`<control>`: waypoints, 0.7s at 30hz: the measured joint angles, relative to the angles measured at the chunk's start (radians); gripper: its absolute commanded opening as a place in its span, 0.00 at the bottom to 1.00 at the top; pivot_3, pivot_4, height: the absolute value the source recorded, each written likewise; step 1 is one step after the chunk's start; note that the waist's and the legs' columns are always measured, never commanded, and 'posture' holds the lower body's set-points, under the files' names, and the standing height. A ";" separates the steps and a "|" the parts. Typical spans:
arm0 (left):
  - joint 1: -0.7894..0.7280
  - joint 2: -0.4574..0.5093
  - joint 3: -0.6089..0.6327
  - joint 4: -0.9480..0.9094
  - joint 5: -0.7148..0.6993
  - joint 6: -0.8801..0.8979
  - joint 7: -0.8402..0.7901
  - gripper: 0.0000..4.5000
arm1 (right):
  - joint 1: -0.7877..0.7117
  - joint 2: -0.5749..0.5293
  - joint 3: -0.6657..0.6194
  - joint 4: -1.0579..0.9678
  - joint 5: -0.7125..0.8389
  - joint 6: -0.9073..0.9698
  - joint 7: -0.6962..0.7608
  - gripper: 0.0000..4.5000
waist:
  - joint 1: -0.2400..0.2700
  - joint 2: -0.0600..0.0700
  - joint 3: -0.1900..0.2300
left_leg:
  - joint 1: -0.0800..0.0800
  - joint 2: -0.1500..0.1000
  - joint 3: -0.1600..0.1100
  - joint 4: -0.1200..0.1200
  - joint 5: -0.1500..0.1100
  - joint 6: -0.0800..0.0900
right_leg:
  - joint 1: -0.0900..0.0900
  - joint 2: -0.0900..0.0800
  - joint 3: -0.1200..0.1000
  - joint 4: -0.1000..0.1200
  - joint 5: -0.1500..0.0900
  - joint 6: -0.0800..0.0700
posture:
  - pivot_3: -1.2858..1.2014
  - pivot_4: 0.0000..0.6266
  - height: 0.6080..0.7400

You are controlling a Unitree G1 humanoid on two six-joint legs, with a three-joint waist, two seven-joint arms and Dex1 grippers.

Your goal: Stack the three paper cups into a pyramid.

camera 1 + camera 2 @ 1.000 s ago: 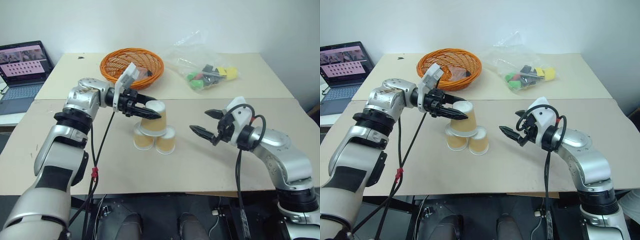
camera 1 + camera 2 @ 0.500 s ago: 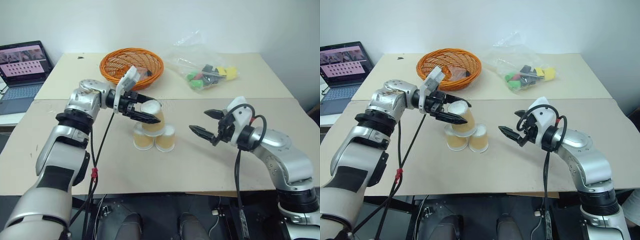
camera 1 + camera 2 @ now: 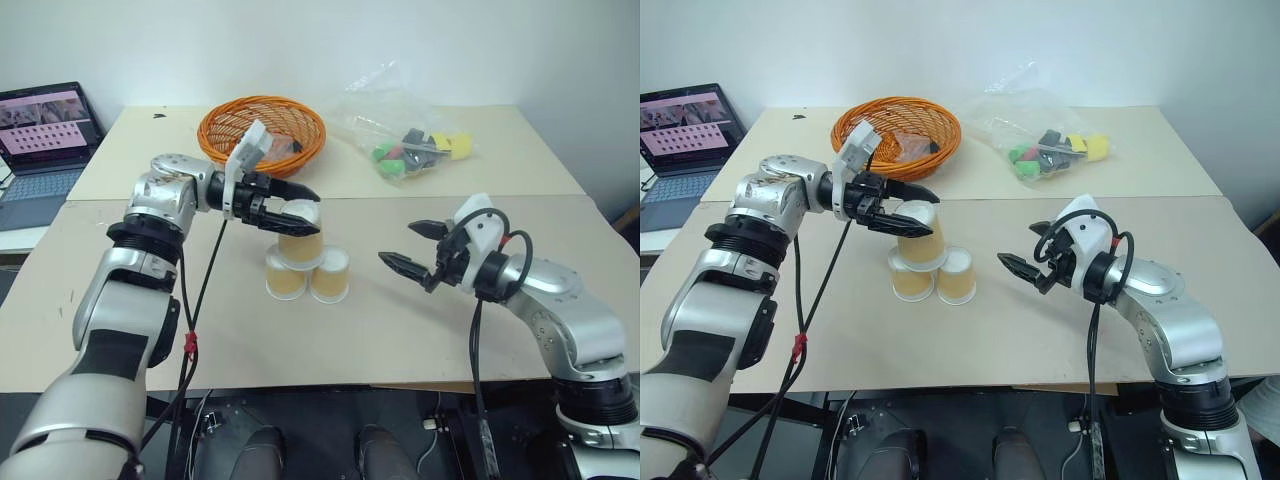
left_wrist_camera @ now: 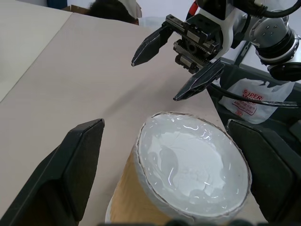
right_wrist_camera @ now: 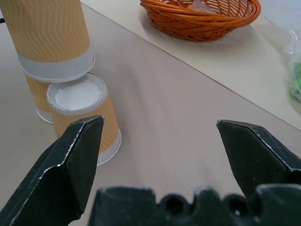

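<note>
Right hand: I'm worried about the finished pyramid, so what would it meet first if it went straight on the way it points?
Probably the near bottom cup of the stack: the open right hand points at it across bare table; depth is uncertain.

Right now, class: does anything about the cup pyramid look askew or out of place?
Nothing stands out. The top cup sits upright, upside down, bridging the two bottom cups, which stand side by side. The left gripper has its fingers open around the top cup.

A plain white wall [image 3: 300, 45] backs 2 beige tabletops [image 3: 130, 300] (butted together); dark floor [image 3: 320, 440] below.
</note>
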 measured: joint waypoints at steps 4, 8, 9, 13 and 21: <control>-0.007 0.012 0.030 -0.042 -0.007 0.040 0.000 1.00 | -0.003 0.000 0.003 0.016 -0.002 -0.001 0.006 1.00 | 0.000 0.000 0.000 | 0.000 0.000 0.000 0.000 0.000 0.000 | 0.000 0.000 0.000 0.000 0.000 0.000 | 0.52 0.24 1.00; -0.009 0.019 0.071 -0.098 -0.012 0.083 0.001 1.00 | -0.004 0.001 0.006 0.026 -0.003 -0.002 0.016 1.00 | 0.000 0.000 0.000 | 0.000 0.000 0.000 0.000 0.000 0.000 | 0.000 0.000 0.000 0.000 0.000 0.000 | 0.52 0.24 1.00; -0.009 0.019 0.086 -0.109 -0.014 0.094 0.005 1.00 | -0.006 0.001 0.007 0.029 -0.003 -0.003 0.018 1.00 | 0.000 0.000 0.000 | 0.000 0.000 0.000 0.000 0.000 0.000 | 0.000 0.000 0.000 0.000 0.000 0.000 | 0.52 0.24 1.00; -0.011 0.017 0.223 -0.144 -0.076 0.173 0.124 1.00 | -0.012 0.002 0.019 0.035 -0.010 -0.004 0.021 1.00 | -0.003 0.000 0.000 | 0.000 0.000 0.000 0.000 0.000 0.000 | 0.000 0.000 0.000 0.001 0.000 0.000 | 0.52 0.24 1.00; 0.187 -0.021 0.589 -0.456 -0.147 0.226 0.780 1.00 | 0.010 -0.036 -0.018 0.038 -0.009 -0.004 0.022 1.00 | -0.004 0.000 0.000 | 0.001 0.001 0.000 0.001 0.000 0.000 | 0.000 0.000 0.001 0.003 0.000 0.000 | 0.52 0.24 1.00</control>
